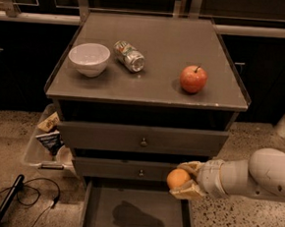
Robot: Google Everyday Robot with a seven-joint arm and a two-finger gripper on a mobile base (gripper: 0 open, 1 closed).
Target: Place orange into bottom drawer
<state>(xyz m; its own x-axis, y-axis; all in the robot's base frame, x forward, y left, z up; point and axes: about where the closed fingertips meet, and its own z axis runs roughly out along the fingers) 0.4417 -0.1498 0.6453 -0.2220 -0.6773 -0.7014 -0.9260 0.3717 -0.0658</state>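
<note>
The tan two-finger tool point(185, 179) on the white arm is closed around the small round orange fruit point(177, 179), one finger above it and one below. Directly below the tool lies the pulled-out shallow grey bottom drawer point(169, 210); the fruit hangs over it. Above the tool, the grey table point(158, 38) carries a red apple point(193, 79), a white bowl point(89, 58) and a silver can point(129, 56) on its side.

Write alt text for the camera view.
The end effector grips the orange just above the right side of the open bottom drawer. On the cabinet top sit a bowl, a can on its side and an apple.
</note>
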